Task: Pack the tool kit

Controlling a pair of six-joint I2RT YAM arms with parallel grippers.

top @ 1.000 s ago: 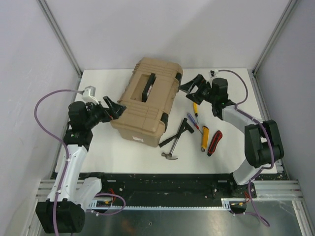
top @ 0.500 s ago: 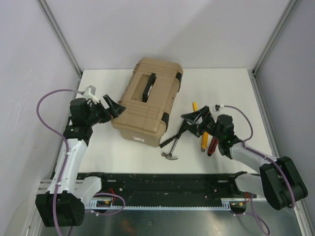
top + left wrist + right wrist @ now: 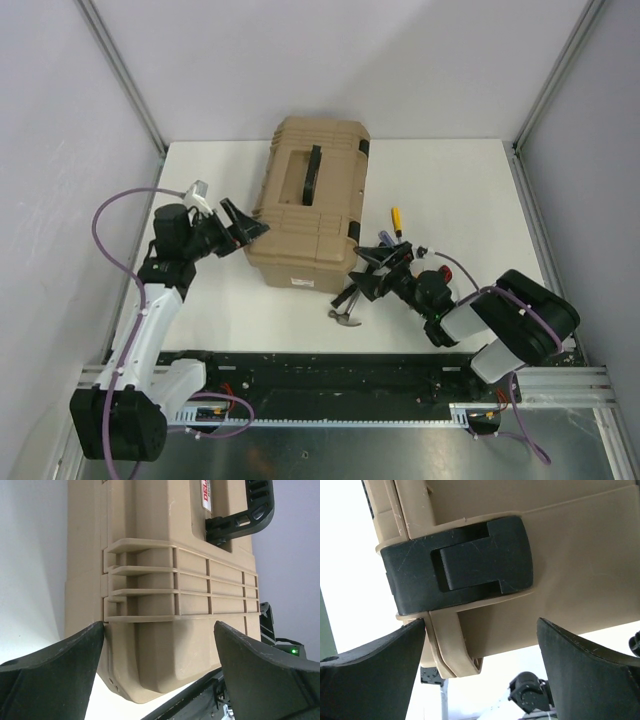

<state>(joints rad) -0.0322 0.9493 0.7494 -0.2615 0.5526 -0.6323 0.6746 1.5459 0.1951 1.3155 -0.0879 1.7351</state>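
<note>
Right gripper [image 3: 368, 272] swung from far side of toolbox [image 3: 308, 205] down to its near right corner; box also turned squarer to me. Both jaws wide open, empty. Shut black latch [image 3: 460, 570] sat just ahead between right fingers; ribbed box end between fingers of left gripper [image 3: 245, 222] (touching or not, couldn't tell). Hammer [image 3: 345, 316] lay outside on table [image 3: 230, 310], so unlatching came first, I judged

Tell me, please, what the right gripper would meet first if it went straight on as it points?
Most likely the black latch of the tan toolbox, straight ahead between the fingers of the open right gripper; the gap is unclear.
</note>
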